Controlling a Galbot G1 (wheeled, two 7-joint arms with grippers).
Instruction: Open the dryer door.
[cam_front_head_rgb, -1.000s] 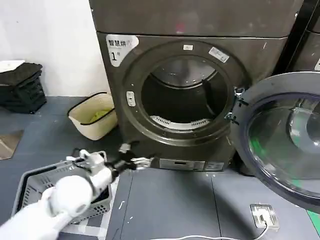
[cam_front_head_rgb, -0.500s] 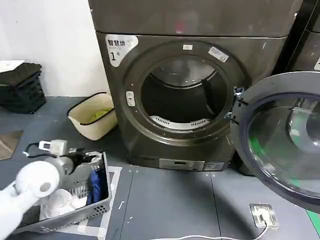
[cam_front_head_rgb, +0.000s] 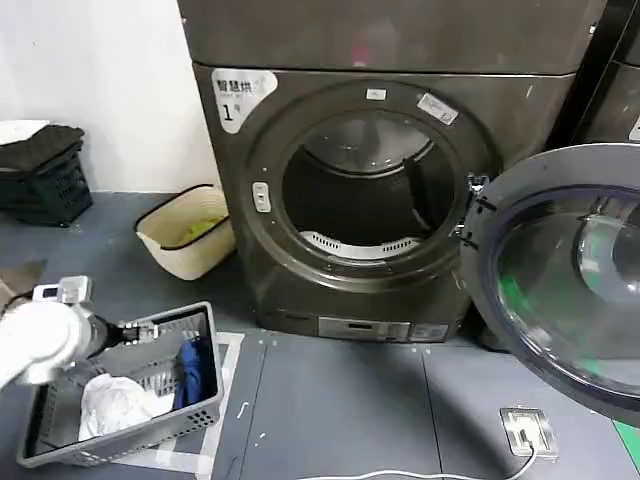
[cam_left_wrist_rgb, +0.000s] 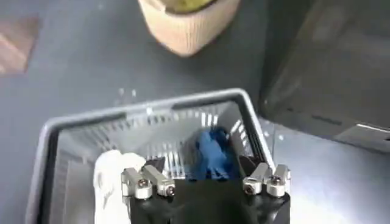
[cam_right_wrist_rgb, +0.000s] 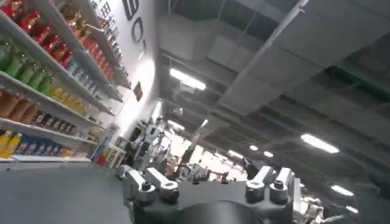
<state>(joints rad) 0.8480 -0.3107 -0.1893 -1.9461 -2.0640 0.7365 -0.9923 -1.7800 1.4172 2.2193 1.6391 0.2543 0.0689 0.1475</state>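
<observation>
So the dryer door (cam_front_head_rgb: 560, 280) is swung wide open, way off to the right of the left claw (cam_left_wrist_rgb: 206, 176), which hangs open and empty over the laundry basket (cam_front_head_rgb: 60, 395).

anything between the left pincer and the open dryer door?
Head view: the left pincer hangs over the grey basket at left; the door is swung open at right. Between them is bare dark floor before the drum opening.
</observation>
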